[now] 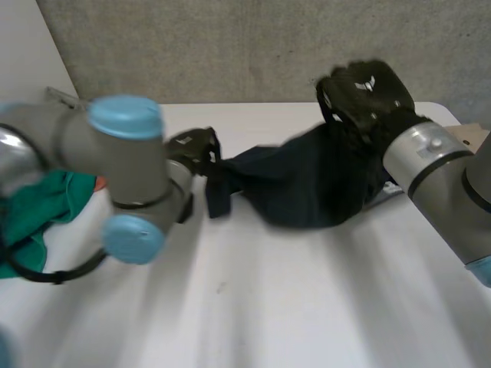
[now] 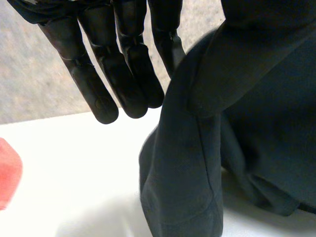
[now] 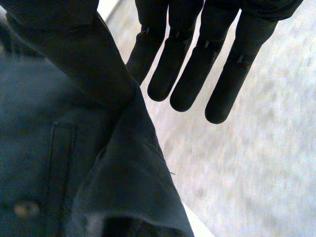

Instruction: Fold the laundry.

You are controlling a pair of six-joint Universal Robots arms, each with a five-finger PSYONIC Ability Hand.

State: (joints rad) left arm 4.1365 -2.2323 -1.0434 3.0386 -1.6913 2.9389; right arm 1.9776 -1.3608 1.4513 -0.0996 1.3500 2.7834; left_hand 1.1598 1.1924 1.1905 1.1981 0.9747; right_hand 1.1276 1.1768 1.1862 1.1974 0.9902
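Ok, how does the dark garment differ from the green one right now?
The dark navy garment is strung between the left hand and the raised right hand; the green garment lies bunched beside the left arm, with no hand on it. The navy one sits in the middle of the table, the green one at its left edge. Neither is folded yet.

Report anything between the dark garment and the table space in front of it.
Nothing visible. The garment hangs between the left hand and right hand, with bare table in front; the green cloth lies aside, by the left arm.
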